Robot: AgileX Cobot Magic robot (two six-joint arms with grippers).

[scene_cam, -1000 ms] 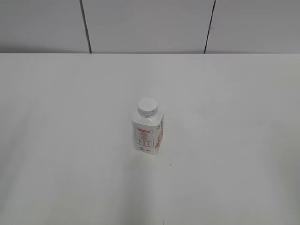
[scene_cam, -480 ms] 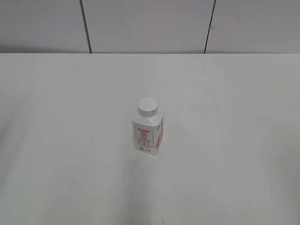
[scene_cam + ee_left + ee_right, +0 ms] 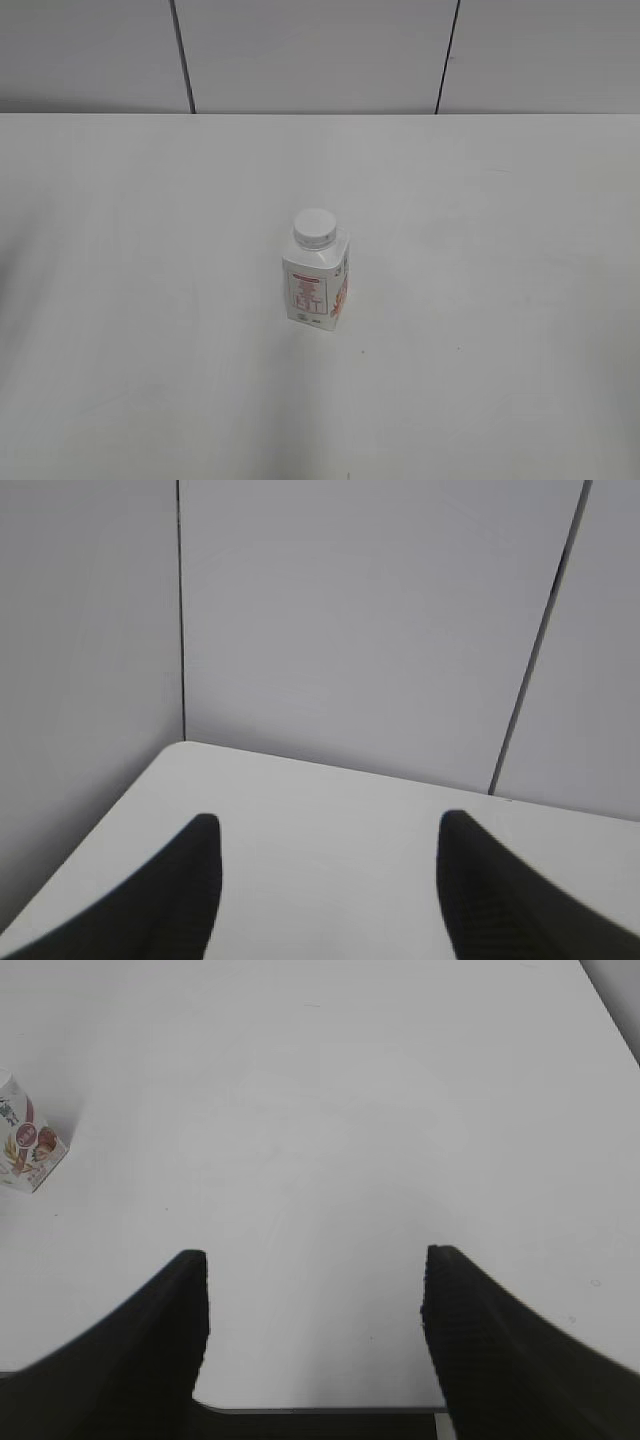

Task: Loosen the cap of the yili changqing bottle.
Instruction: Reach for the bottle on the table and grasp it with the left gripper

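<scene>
Leftmost, the left gripper (image 3: 325, 880) shows only in its own wrist view: two dark fingers (image 3: 170, 900) spread wide with nothing between them, hovering over a corner of the white table (image 3: 320, 800) and facing the grey panelled wall (image 3: 350, 620). Neither arm appears in the exterior view.

Near the middle of the table (image 3: 120, 300) in the exterior view, the yili changqing bottle (image 3: 316, 288) stands upright and alone, its red printed label turned toward the camera. The cap (image 3: 314, 227) sits on its neck, white and round, with a ribbed edge. Nothing touches the bottle or cap.

Further right, the right gripper (image 3: 315, 1330) looks down at a slant over the table (image 3: 350, 1110) from near its edge. Its dark fingers (image 3: 490, 1360) are also spread wide and hold nothing. The bottle (image 3: 28, 1150) appears only as a lower corner at the left edge of this view, well apart from the fingers, with a pink and orange printed side showing.
</scene>
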